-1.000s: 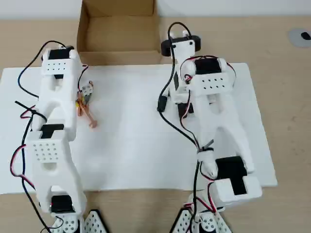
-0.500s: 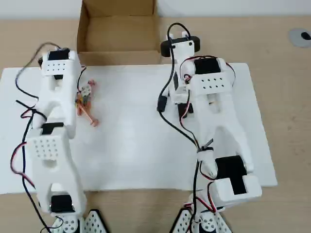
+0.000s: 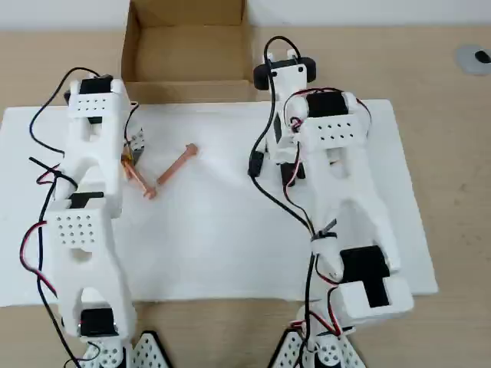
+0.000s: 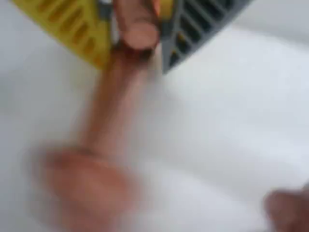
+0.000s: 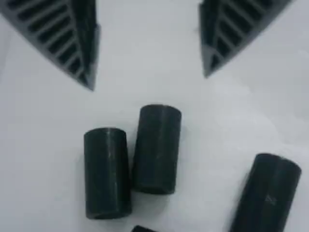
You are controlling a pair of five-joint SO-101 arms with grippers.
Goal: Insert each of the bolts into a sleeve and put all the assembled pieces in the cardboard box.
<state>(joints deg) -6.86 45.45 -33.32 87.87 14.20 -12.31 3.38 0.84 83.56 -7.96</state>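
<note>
Left gripper (image 4: 135,65) clenched on bolt (image 4: 113,111), shaft projecting beyond fingers (image 4: 72,29); right gripper (image 5: 148,77) released over sleeves (image 5: 157,147), well apart from bolt

Robotics bench on an office-type desk; likely a lab or maker space. Pale wood-grain table (image 3: 453,153) with a grey round disc (image 3: 473,57) set in its top, well off to the outer side of the right gripper (image 5: 149,77). White sheet (image 3: 215,245) as work surface beneath it and the left gripper (image 4: 134,64). Arms (image 3: 84,192) of white printed shells, with loose red and black wiring (image 3: 34,253). Plain cardboard box (image 3: 186,54) just beyond the left gripper.
</note>
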